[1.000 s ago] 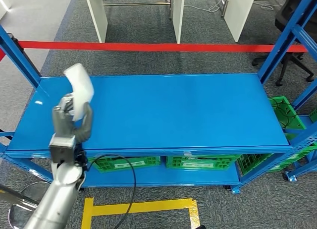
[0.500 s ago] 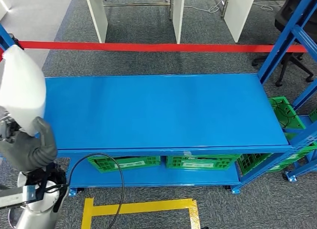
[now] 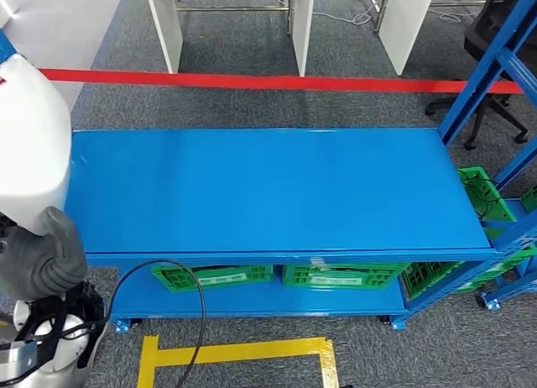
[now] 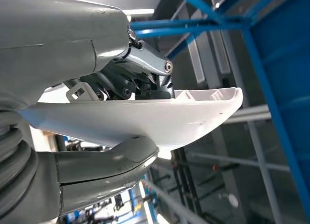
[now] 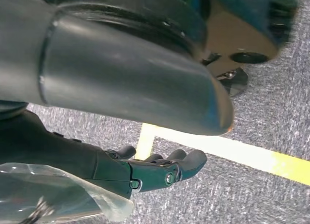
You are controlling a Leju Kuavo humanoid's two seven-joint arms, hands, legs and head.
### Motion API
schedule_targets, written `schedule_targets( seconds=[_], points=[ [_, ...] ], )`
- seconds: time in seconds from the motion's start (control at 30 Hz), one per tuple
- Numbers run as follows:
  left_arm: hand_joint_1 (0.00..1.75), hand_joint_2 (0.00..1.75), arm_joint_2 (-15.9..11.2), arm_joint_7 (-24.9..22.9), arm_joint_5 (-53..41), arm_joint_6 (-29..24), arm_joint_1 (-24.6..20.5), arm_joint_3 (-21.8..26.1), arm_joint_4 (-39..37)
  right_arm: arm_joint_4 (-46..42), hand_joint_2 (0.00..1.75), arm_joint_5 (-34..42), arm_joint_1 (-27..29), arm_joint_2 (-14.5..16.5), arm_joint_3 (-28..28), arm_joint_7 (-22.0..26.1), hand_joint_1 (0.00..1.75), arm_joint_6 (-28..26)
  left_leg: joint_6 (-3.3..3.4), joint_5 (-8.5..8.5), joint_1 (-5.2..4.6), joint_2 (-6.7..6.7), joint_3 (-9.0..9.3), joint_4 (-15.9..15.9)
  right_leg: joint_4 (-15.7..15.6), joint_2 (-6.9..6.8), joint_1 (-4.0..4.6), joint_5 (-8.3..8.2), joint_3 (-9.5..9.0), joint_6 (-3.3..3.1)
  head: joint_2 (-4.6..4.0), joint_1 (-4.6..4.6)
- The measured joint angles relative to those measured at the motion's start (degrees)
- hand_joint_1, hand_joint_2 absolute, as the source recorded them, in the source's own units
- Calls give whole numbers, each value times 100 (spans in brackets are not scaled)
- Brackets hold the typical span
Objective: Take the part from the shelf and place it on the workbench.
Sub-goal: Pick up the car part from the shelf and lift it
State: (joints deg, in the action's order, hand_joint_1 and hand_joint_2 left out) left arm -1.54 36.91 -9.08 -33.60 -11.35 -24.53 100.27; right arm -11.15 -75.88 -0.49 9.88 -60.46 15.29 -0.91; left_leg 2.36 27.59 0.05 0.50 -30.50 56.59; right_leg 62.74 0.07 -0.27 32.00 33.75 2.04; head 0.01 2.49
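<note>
- The left hand (image 3: 39, 258) sits at the left edge of the head view, raised close to the camera, gripping a white plastic part (image 3: 32, 144).
- In the left wrist view the part (image 4: 153, 120) is a long, shallow curved shell, clamped between the thick grey thumb below it and the darker fingers (image 4: 146, 69) above it.
- The part is held in the air, beside the left end of the blue shelf (image 3: 278, 191) rather than resting on it.
- Green crates (image 3: 341, 275) stand on the shelf's lower level.
- A red tape line (image 3: 285, 81) crosses the grey carpet behind the shelf, and yellow tape (image 3: 241, 352) marks the floor in front.
- The right hand (image 5: 164, 170) hangs above carpet and a yellow floor line (image 5: 234, 153); its dark fingers are stretched out, loosely apart, holding nothing.
</note>
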Motion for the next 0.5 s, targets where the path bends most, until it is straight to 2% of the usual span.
schedule_targets(
  seconds=[0.07,0.1,0.13,0.17,0.2,0.23,0.27,0.3,0.43,0.5],
  points=[
    [175,175,-4,-2,13,1,3,-29,5,-1,0,-2,-4,0,-3,-13,0,-4,10,-3,6,-1,-1,-6,775,-2,-25,303,403,39,-1,11],
    [175,175,-6,-2,17,2,8,-40,5,-2,0,-3,-3,0,-4,-20,0,-5,4,3,11,1,2,-2,1038,-2,-42,347,557,59,-1,11],
    [175,175,-7,-3,17,3,11,-51,5,-2,0,-3,-2,0,-5,-27,0,-6,-9,13,20,5,9,3,1094,-3,-58,275,617,79,-1,12],
    [175,175,-8,-3,17,3,11,-62,5,-2,0,-3,-3,0,-6,-30,0,-7,-31,31,34,12,23,11,908,-4,-77,90,560,98,-1,13],
    [175,175,-8,-3,17,6,10,-71,6,-3,0,-4,-5,0,-7,-32,0,-12,-65,59,52,19,42,30,527,-5,-100,-157,407,120,-1,13],
    [175,175,-8,-4,22,14,10,-77,6,-3,0,-7,-6,2,-8,-39,0,-24,-105,91,61,26,53,51,158,4,-113,-328,241,142,-1,16],
    [175,175,-10,-11,46,42,6,-80,7,-4,0,-14,-9,10,-8,-57,0,-54,-146,123,59,30,45,94,-159,20,-123,-432,88,138,0,22],
    [175,175,-12,-20,89,95,3,-82,9,-5,0,-23,-13,17,-9,-96,0,-104,-184,143,52,34,29,128,-330,36,-125,-456,3,119,1,21],
    [175,175,-23,-87,316,400,1,-125,24,-10,0,-86,-23,32,-39,-416,0,-365,-271,214,49,31,-20,222,-347,50,-115,-393,-33,-36,0,-1],
    [175,175,-24,-131,357,477,-12,-162,25,-19,0,-122,-34,32,-58,-574,0,-472,-313,462,54,15,-203,647,-358,36,-128,-387,-54,-100,-1,-16]
  ],
)
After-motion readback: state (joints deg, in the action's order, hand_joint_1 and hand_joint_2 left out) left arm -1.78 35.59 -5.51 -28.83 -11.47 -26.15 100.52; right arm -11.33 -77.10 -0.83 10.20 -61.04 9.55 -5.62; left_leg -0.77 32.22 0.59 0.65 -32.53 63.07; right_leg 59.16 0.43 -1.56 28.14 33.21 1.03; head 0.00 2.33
